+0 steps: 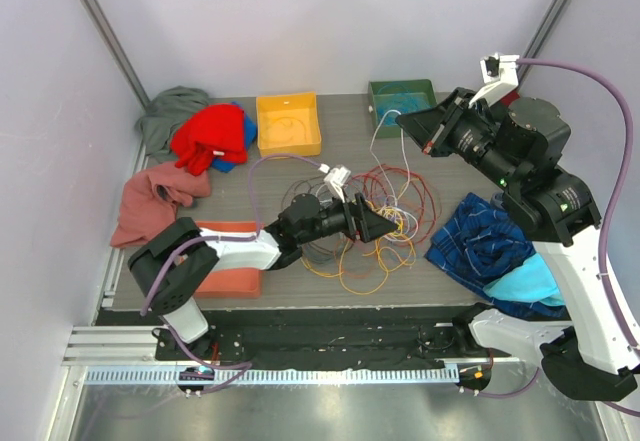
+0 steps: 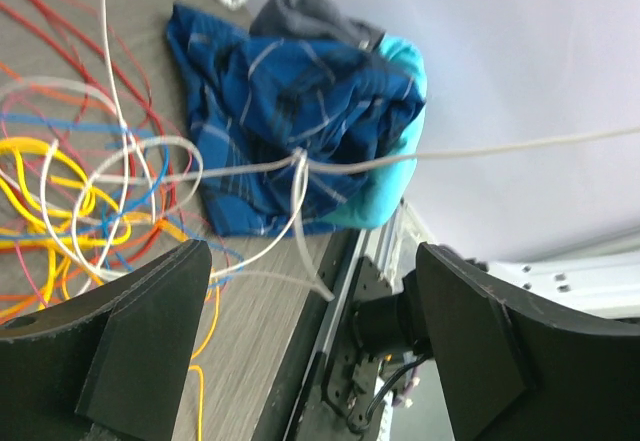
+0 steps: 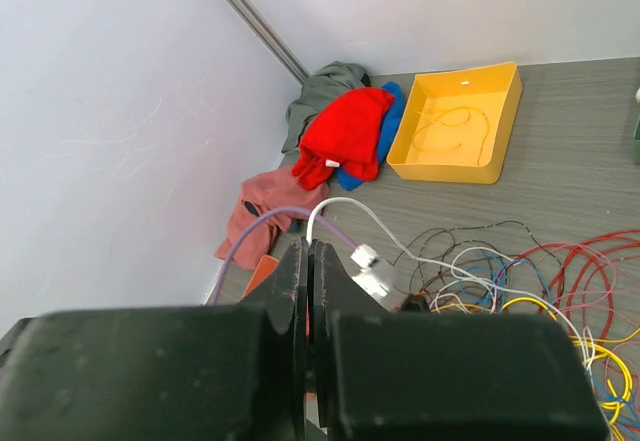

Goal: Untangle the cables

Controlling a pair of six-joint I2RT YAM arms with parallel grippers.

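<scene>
The cables [image 1: 400, 189] lie in a tangled heap of red, orange, yellow, blue, white and dark loops mid-table; they also show in the left wrist view [image 2: 60, 191] and the right wrist view [image 3: 560, 291]. My left gripper [image 1: 385, 224] is raised over the heap's middle, and its jaws [image 2: 312, 261] stand wide open with nothing between them. Raised above the heap's far side, my right gripper [image 1: 412, 126] is shut on a white cable [image 3: 400, 246], which comes out of the closed jaws [image 3: 310, 251]. That white cable [image 2: 480, 151] hangs slack down to the heap.
At the back stand a yellow tray [image 1: 288, 124] holding a cable and a green tray [image 1: 402, 96]. Red [image 1: 212, 136], grey [image 1: 170, 111] and pink cloths [image 1: 155, 201] lie left, beside an orange block [image 1: 228, 271]. A blue plaid cloth [image 1: 480, 241] lies right, over a turquoise one [image 1: 530, 286].
</scene>
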